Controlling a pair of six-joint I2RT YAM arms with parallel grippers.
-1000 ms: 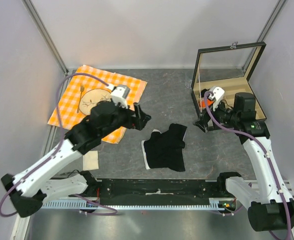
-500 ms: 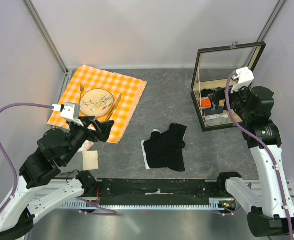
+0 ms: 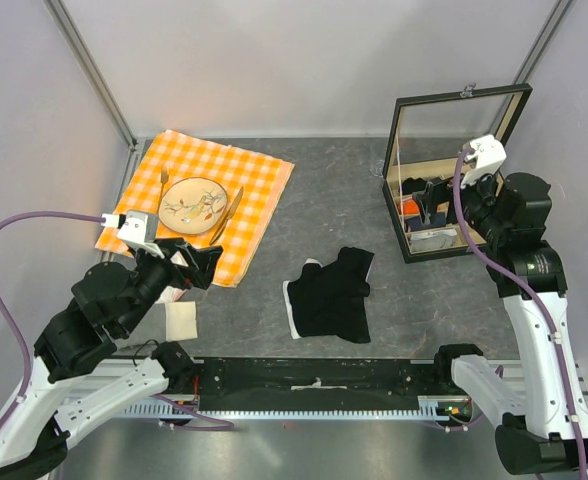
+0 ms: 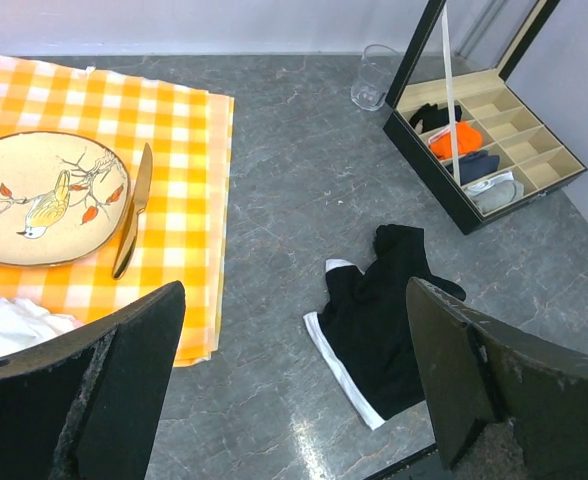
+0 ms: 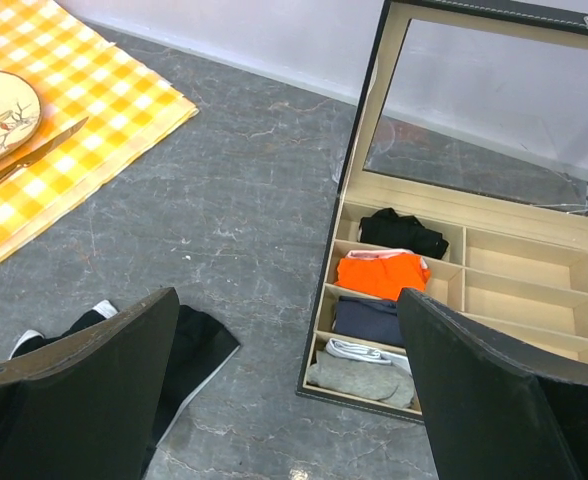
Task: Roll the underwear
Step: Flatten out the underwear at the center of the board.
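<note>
The underwear [image 3: 329,297] lies crumpled on the table [image 3: 344,190]. Your left claw [image 3: 202,265], at eight o'clock, and right claw [image 3: 434,197], at two, stand spread.

Right wrist: you see only part of the black fabric briefs with white trim [image 5: 196,350]; a right gripper [image 5: 284,300] finger [image 5: 74,400] covers the rest.
Overhead: the right arm [image 3: 529,290] hides most compartments of the black glass-lidded box [image 3: 454,135].
Left wrist: round bird-painted plate [image 4: 34,195] cut at the left edge; crumpled white cloth [image 4: 14,325] partly behind a left gripper [image 4: 294,290] finger [image 4: 84,400].
</note>
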